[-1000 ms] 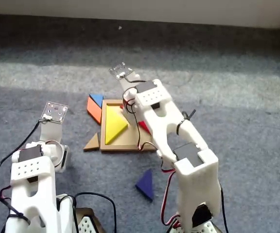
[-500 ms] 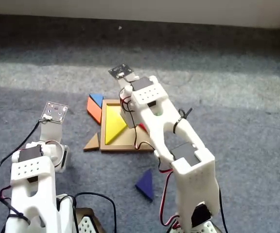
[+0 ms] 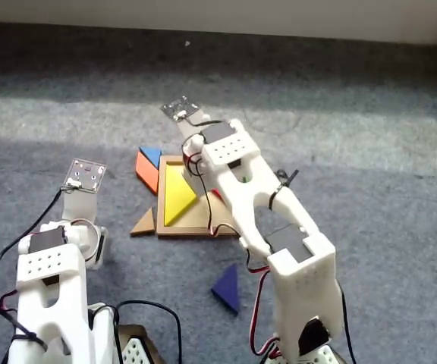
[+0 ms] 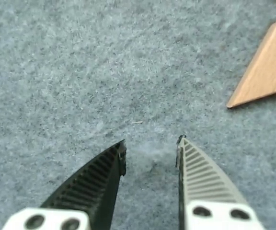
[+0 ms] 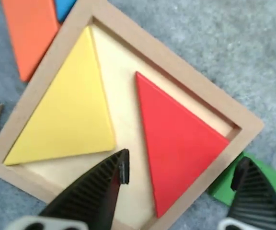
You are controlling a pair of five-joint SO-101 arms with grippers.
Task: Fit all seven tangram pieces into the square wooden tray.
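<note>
The square wooden tray holds a yellow triangle and a red triangle, with bare tray floor between them. My right gripper hangs open above the red triangle and holds nothing. In the high view the right arm reaches over the tray and hides most of its right half; the yellow triangle shows. My left gripper is open over bare carpet, with a tan wooden triangle a short way off.
An orange piece and a blue piece lie against the tray's far left corner. A tan triangle sits by its near left corner. A green piece peeks from under the rim. A dark blue triangle lies near the right arm's base.
The right arm's wrist has swung a little farther back and to the left over the tray. The left arm has not moved.
</note>
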